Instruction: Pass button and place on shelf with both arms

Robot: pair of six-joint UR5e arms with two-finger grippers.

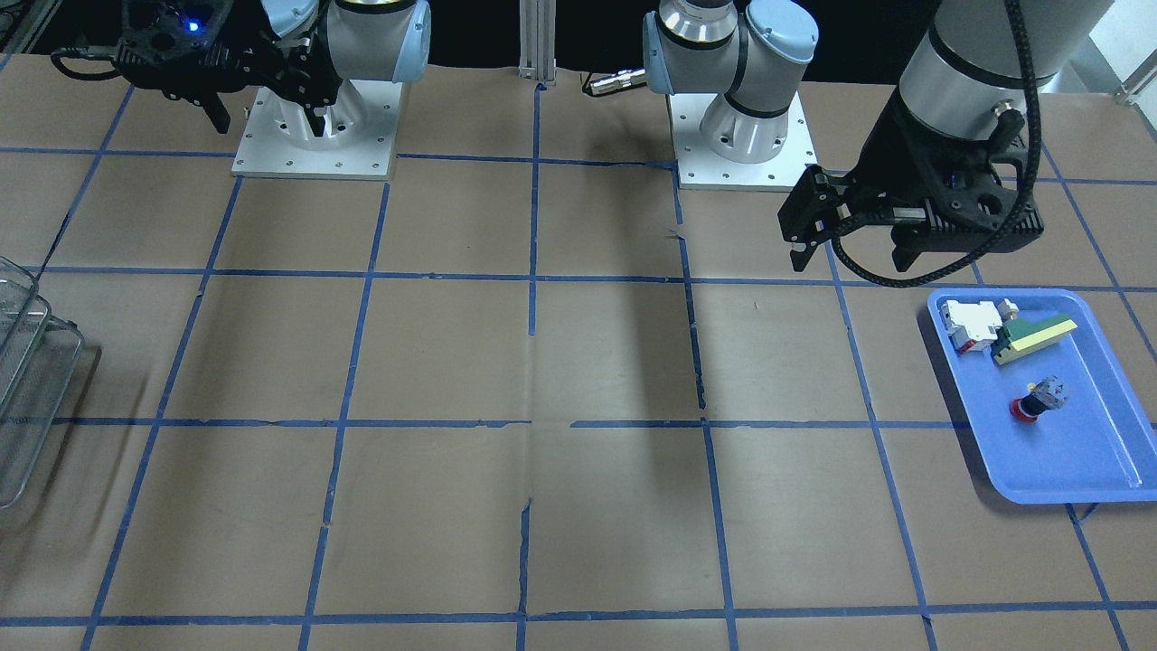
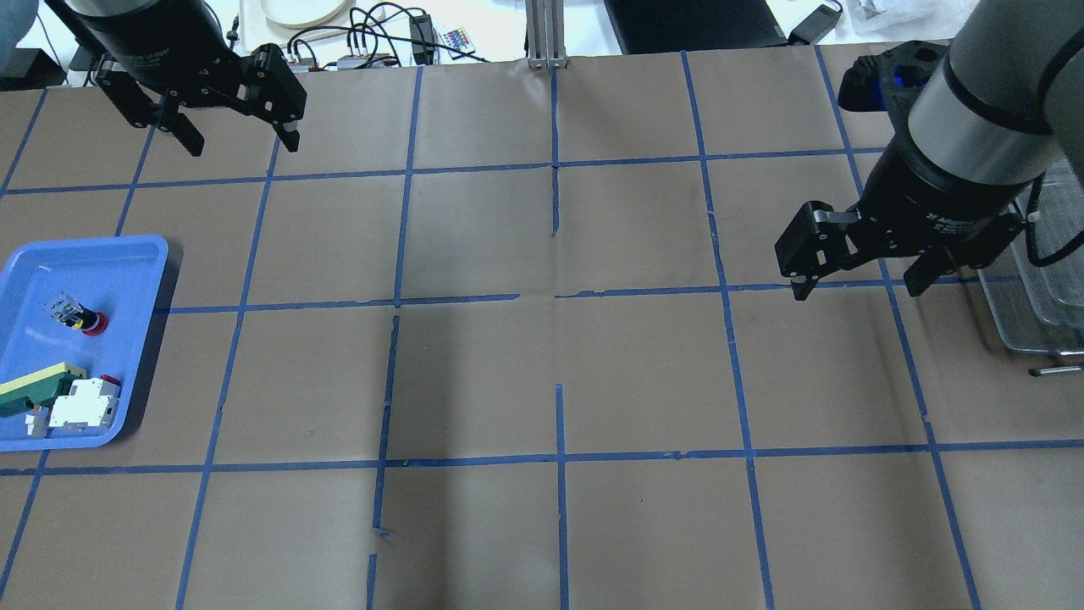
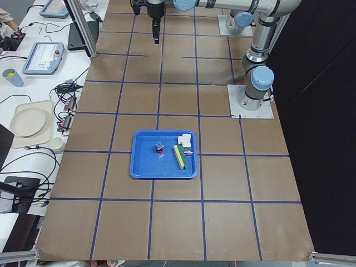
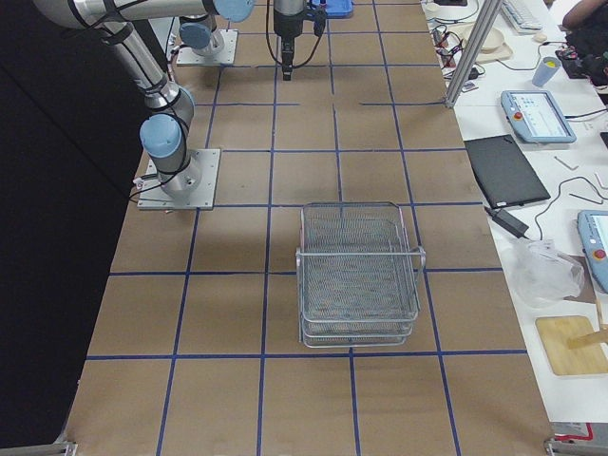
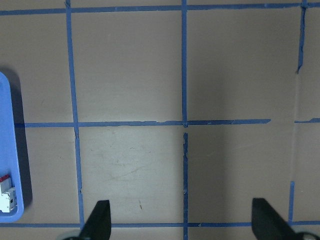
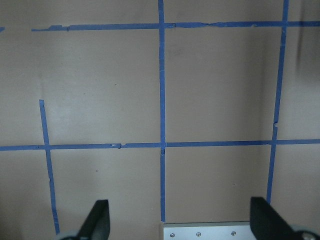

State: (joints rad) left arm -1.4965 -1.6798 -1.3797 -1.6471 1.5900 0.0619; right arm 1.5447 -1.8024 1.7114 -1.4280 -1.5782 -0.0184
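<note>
The button (image 1: 1038,400), with its red cap, lies on its side in the blue tray (image 1: 1085,452); it also shows in the overhead view (image 2: 80,315) and the exterior left view (image 3: 159,147). The wire-mesh shelf (image 2: 1042,296) stands at the opposite end of the table (image 4: 359,275), cut off at the edge of the front view (image 1: 27,380). My left gripper (image 2: 244,146) hangs open and empty above the table beside the tray (image 1: 850,264). My right gripper (image 2: 860,290) is open and empty, next to the shelf. Both wrist views show spread fingers over bare table (image 5: 182,222) (image 6: 181,222).
The tray (image 2: 85,263) also holds a white-and-red switch block (image 2: 83,405) and a green-and-yellow flat piece (image 2: 34,388). The arms' white base plates (image 1: 316,136) sit at the robot's side of the table. Blue tape lines grid the brown table top.
</note>
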